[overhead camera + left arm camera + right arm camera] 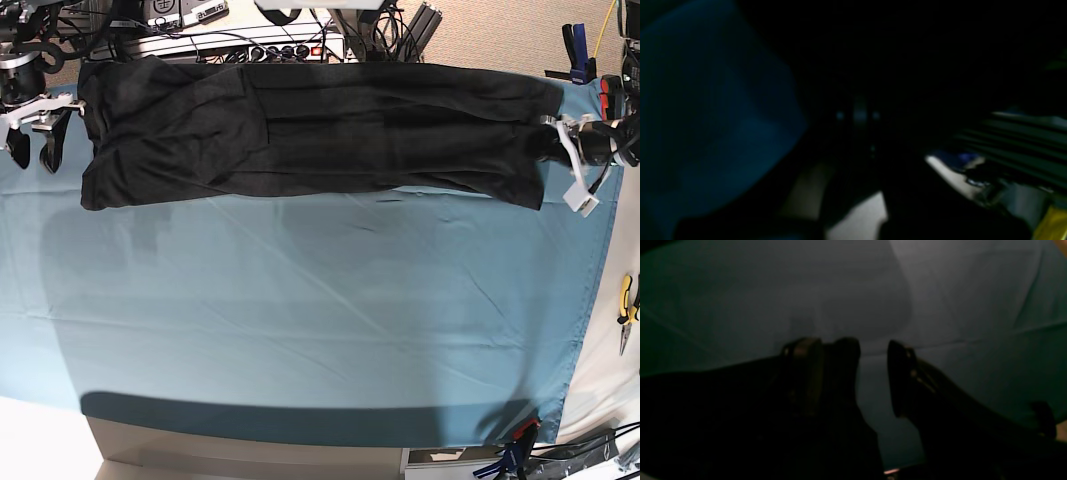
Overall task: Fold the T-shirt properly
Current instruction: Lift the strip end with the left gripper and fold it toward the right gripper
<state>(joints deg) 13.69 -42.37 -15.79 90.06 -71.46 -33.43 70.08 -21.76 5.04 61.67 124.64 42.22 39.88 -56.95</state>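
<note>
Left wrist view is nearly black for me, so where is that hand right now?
Observer: The left hand is at one end of the T-shirt, shut on its edge.
Operator: How does the T-shirt lie?
Observer: It is stretched into a long band along the far side of the cloth.
Operator: And the other hand?
Observer: The right hand is open beside the opposite end, holding nothing.
</note>
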